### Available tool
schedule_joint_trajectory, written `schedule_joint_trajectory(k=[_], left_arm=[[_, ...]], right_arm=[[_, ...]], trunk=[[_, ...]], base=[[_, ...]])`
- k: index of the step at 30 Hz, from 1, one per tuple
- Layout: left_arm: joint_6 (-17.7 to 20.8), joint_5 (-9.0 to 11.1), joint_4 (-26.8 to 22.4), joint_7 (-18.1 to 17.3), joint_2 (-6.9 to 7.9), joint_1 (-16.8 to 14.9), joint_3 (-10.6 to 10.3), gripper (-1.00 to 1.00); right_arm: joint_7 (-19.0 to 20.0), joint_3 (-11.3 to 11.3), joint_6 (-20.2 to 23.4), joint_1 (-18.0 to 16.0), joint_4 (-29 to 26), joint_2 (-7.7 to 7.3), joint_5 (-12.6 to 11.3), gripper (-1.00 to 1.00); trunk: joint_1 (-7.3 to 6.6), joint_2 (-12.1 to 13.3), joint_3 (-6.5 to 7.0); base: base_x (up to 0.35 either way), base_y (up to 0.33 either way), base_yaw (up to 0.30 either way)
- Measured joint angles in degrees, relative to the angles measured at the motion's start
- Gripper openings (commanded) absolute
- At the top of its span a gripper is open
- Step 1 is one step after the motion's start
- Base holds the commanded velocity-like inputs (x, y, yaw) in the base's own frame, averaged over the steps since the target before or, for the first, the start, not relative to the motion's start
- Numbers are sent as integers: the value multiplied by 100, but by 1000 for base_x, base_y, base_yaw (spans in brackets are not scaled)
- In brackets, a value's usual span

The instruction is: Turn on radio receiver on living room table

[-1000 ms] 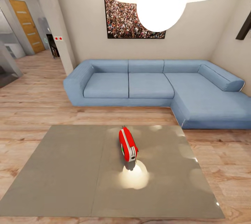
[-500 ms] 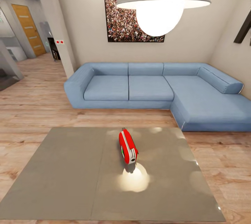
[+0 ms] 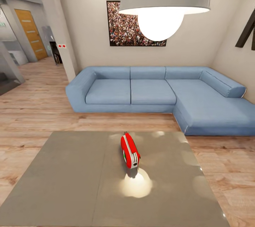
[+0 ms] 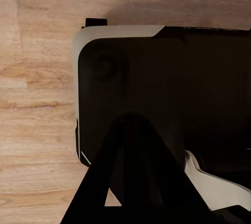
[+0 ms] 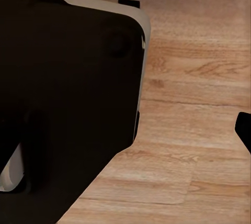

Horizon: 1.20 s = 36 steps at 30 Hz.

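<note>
In the head view, we saw the red radio receiver point(image 3: 130, 150) near the centre of the frame, a little below the middle. It stood on its narrow edge on the grey-brown tabletop point(image 3: 67, 181), with a white trim band at its near end and a thin handle on top. The tabletop filled the lower part of the frame, and just below the radio there was a bright round reflection point(image 3: 136, 184) on the glossy surface.

Behind the tabletop, across the middle of the frame, stood the blue L-shaped sofa point(image 3: 148, 92) on the light wood plank floor point(image 3: 32, 114). Its long section ran toward the right edge of the frame. On the beige wall above the sofa hung the crowd picture point(image 3: 124, 25). The white dome pendant lamp point(image 3: 164, 2) hung in the upper centre and covered a part of this picture. In the upper left of the frame we saw an orange-brown door point(image 3: 32, 34) at the end of a hallway.

In the left wrist view, a dark body with a white edge point(image 4: 157, 93) stood over the wood floor. The right wrist view had a similar dark body with a white edge point(image 5: 68, 88) above the planks. For both the left claw and the right claw, we could not tell if the fingers were wide or narrow.
</note>
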Motion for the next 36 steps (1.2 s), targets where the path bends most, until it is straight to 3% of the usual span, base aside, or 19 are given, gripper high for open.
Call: schedule_joint_trajectory(k=[20,36], left_arm=[[0,0,0,-4,0,0,0,-100],[0,0,0,-5,0,0,0,-100]], right_arm=[[-3,0,8,0,0,31,9,100],[-61,0,-9,0,0,31,9,100]], trunk=[[0,0,180],[0,0,192]], base=[[0,0,-1],[0,0,-1]])
